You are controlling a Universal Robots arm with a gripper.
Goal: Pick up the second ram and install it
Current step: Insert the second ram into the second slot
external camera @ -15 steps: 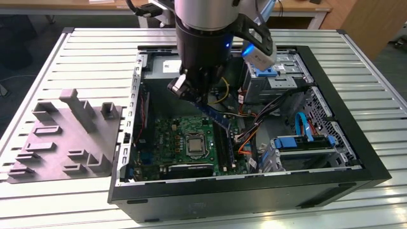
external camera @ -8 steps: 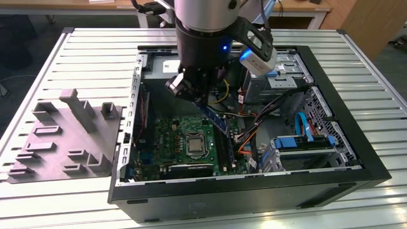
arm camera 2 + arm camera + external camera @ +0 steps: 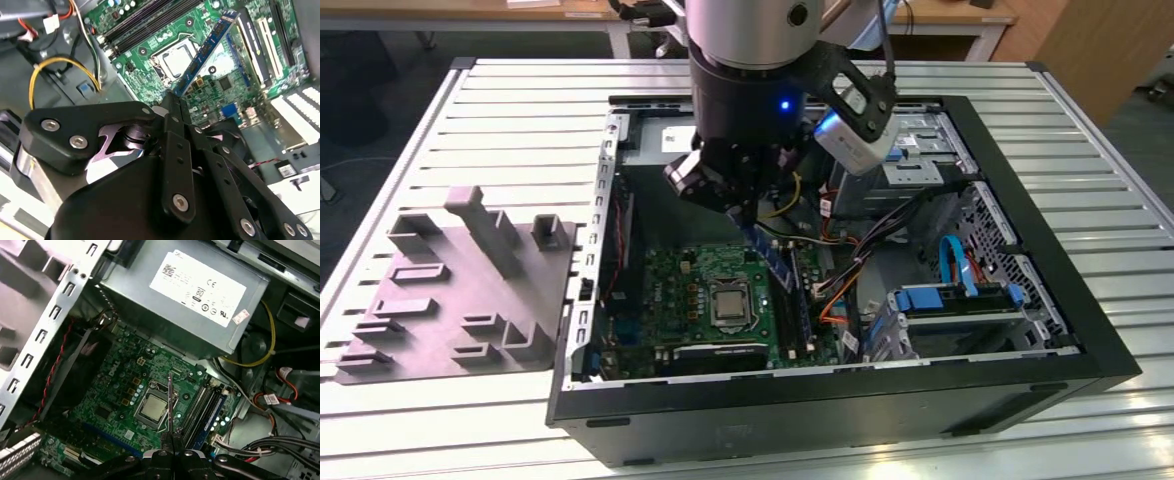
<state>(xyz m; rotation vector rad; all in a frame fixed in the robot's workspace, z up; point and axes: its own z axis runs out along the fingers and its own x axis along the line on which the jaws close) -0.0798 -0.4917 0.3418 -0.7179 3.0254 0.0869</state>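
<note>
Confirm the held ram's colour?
The ram is blue with black chips, clearest in the second wrist view.

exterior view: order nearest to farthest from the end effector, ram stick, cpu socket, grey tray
1. Blue ram stick: held in the end effector.
2. Square silver CPU socket: on the green motherboard.
3. Grey moulded plastic tray: exterior view's left.
</note>
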